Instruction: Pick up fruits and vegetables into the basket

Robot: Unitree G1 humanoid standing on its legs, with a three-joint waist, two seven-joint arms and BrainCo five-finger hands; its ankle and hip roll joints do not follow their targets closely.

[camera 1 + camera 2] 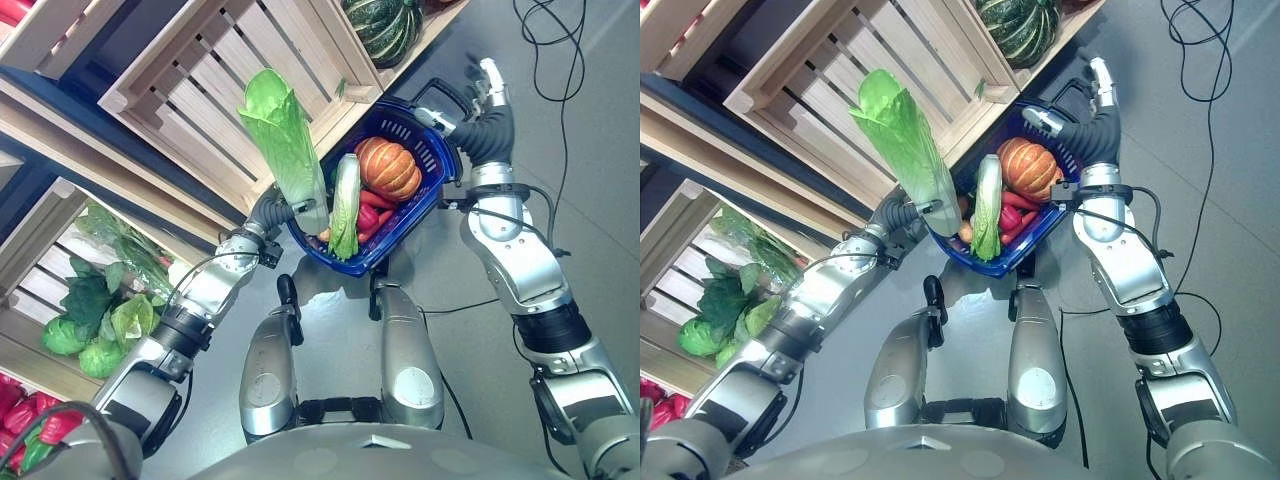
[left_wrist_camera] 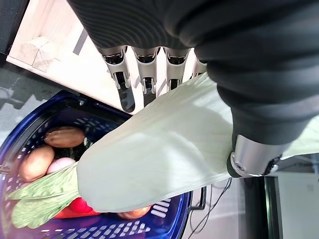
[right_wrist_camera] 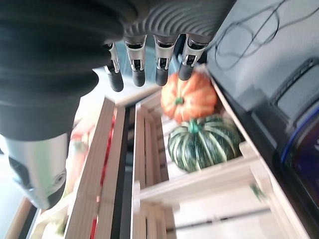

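Observation:
My left hand [image 1: 272, 212] is shut on the white stalk of a tall Chinese cabbage [image 1: 285, 140], held upright at the left rim of the blue basket [image 1: 432, 192]. The left wrist view shows its fingers [image 2: 144, 74] and thumb wrapped round the stalk [image 2: 164, 154] above the basket [image 2: 45, 107]. Inside lie an orange pumpkin [image 1: 387, 167], a second Chinese cabbage [image 1: 345, 205], red peppers [image 1: 372, 205] and potatoes [image 2: 35, 162]. The basket's black handle [image 1: 440, 95] stands out by my right thumb. The right hand [image 1: 490, 85] reaches past it with relaxed fingers [image 3: 144, 64] and holds nothing.
Slatted wooden crates line the left and top; the one [image 1: 220, 80] just behind the cabbage has nothing in it. A striped green squash [image 1: 385, 28] and an orange pumpkin [image 3: 188, 102] lie in another. Leafy greens [image 1: 105, 310] and red peppers [image 1: 30, 415] fill the lower-left crates.

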